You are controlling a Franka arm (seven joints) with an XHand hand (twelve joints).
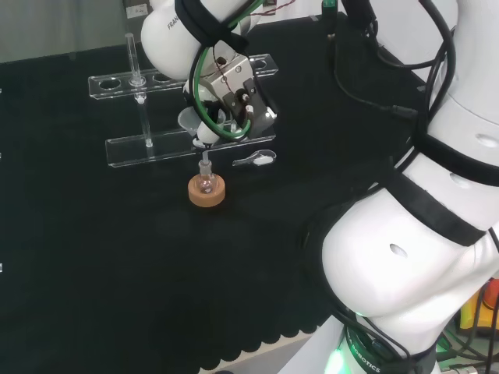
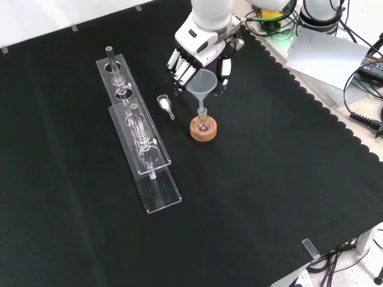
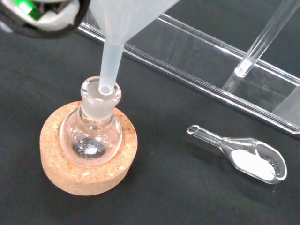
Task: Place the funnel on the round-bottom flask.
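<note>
Above the flask (image 2: pixel 203 124), curled fingers (image 2: pixel 181 67) apparently grip the funnel (image 2: pixel 202 82), its stem entering the neck.

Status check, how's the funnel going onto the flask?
Hand shut on funnel. Stem tip at mouth of round-bottom flask, flask on cork ring. Glass scoop lies beside, clear of path.

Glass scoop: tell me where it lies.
In the front view, the glass scoop lies on the cloth left of the cork ring, between it and the clear rack.

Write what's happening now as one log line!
hand: holding funnel | stem: in flask neck | flask: on cork ring
</note>
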